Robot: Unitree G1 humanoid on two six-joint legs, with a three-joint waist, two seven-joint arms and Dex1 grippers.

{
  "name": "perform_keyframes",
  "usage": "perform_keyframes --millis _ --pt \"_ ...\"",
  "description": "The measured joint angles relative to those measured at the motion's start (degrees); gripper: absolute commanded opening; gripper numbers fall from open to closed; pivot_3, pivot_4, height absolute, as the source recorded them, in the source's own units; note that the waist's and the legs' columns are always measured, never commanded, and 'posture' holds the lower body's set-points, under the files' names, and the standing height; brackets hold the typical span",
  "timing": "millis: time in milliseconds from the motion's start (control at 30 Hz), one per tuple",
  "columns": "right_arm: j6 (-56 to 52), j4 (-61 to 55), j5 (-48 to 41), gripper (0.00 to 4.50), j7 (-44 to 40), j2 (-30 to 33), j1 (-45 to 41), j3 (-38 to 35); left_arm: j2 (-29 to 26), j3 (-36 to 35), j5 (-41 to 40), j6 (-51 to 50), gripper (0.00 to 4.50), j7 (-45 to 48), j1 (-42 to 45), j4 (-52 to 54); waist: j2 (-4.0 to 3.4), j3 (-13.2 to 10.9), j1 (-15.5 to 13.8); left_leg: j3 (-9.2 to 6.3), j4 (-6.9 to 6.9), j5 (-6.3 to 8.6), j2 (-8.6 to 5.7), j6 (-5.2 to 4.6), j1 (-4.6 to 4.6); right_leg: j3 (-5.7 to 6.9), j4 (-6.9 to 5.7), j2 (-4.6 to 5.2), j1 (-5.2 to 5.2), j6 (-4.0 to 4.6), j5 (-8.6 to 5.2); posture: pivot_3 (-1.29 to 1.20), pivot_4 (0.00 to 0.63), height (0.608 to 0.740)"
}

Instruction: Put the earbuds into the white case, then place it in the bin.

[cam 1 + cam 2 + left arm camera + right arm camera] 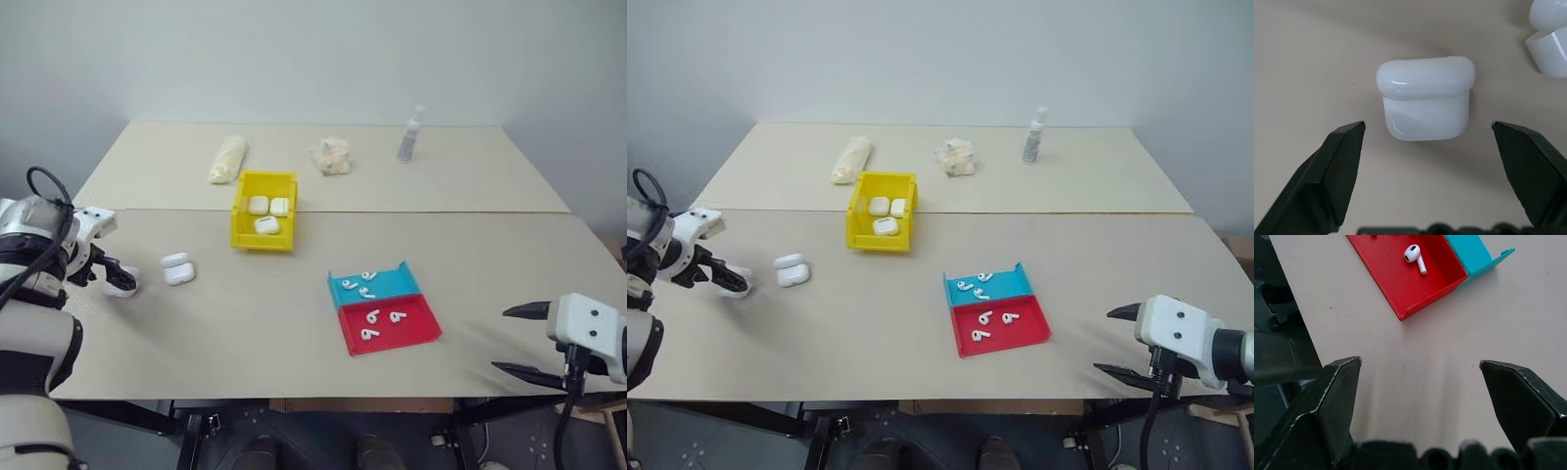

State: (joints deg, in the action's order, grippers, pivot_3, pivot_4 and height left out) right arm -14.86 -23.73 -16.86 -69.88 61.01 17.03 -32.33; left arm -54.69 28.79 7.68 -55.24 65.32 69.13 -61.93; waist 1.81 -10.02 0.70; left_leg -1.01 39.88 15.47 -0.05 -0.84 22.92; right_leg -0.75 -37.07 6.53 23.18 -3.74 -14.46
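Two tables (294, 323) are butted together; a seam is seen across the middle. Front table is mostly bare betw. the trays and the left side, w/ wide free surface along the front edge.

The bin (264, 235) is set across the seam, left of centre, w/ three closed cases (266, 211) inside. An open case (178, 269) is laid on the table near the left edge. Another case (1424, 98), closed, is seen just beside it, framed betw. the fingers of the left gripper (116, 277); jaws are spread wide, nothing pinched, no contact visible.

Earbuds (367, 299) are spread over the blue tray (387, 286) and red tray (416, 328), which touch each other, right of centre.

The right gripper (517, 341) is held at the front right table edge, jaws spread wide, empty.
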Motion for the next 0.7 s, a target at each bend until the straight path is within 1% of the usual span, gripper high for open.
perform_keyframes --millis 267,667,700 --pt "-0.7 -0.7 0.0 4.48 0.4 0.0 0.1 0.0 3.5 -2.8 1.9 2.2 4.50 -1.5 0.0 -3.5 0.06 0.0 0.0 -0.01 0.02 0.00 0.00 0.01 -0.01 0.01 -0.01 0.00 -0.01 0.00 0.00 0.00 0.150 0.740" --pt "-1.6 -1.6 0.2 4.48 2.1 -0.6 0.5 0.0 4.9 -5.5 4.5 5.9 4.50 -3.4 0.0 -6.8 0.08 0.0 0.0 -0.01 0.02 -0.01 0.00 0.01 -0.01 0.02 -0.04 0.00 -0.01 -0.01 0.01 0.00 0.150 0.740" --pt "-1.7 -1.6 0.4 4.50 2.3 -0.6 0.5 0.0 5.0 -5.5 4.9 6.3 4.32 -3.3 0.0 -6.9 0.08 0.0 0.0 -0.01 0.02 -0.01 0.00 0.01 -0.01 0.02 -0.04 0.00 -0.01 -0.01 0.01 0.00 0.150 0.740"
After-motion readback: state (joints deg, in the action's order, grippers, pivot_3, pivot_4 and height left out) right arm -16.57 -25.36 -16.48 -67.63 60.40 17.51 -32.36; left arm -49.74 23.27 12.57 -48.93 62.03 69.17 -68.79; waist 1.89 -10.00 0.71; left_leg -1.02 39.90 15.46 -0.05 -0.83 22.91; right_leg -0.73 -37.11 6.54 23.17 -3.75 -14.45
